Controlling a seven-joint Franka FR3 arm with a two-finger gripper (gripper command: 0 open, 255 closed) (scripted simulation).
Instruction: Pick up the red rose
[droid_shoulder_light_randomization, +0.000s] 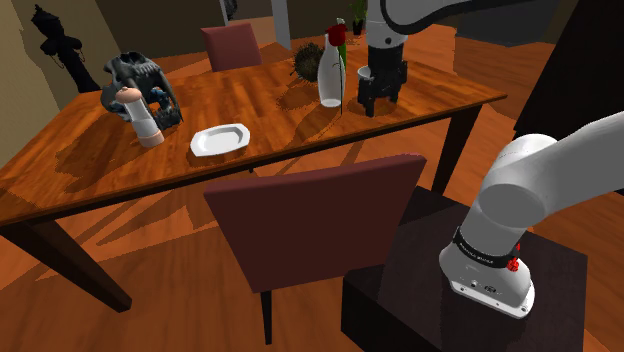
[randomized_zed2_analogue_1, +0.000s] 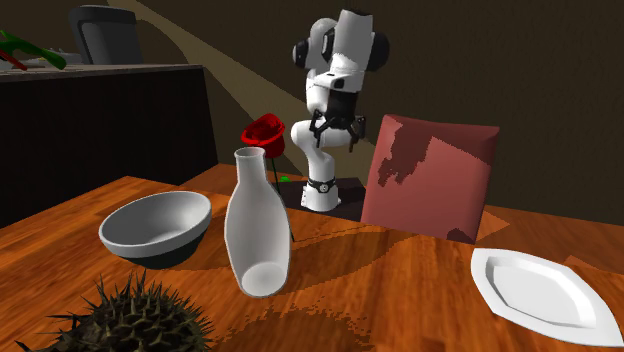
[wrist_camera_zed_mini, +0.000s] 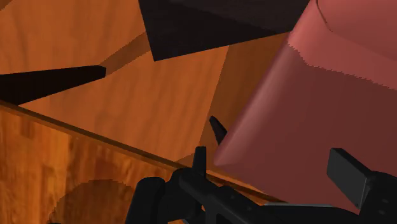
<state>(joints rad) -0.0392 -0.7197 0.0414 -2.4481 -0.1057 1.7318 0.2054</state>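
Shoulder view: the red rose (droid_shoulder_light_randomization: 337, 35) stands beside a white vase (droid_shoulder_light_randomization: 332, 80) on the far side of the table (droid_shoulder_light_randomization: 280, 125), with its stem visible alongside the vase. The gripper (droid_shoulder_light_randomization: 380, 102) hangs just to the shoulder view's right of the vase, its fingers apart and holding nothing.

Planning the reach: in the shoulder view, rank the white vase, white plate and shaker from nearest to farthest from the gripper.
1. White vase, beside the red rose, just to the view's left of the gripper.
2. White plate, mid-table, towards the chair-side edge.
3. Shaker, farthest to the view's left.
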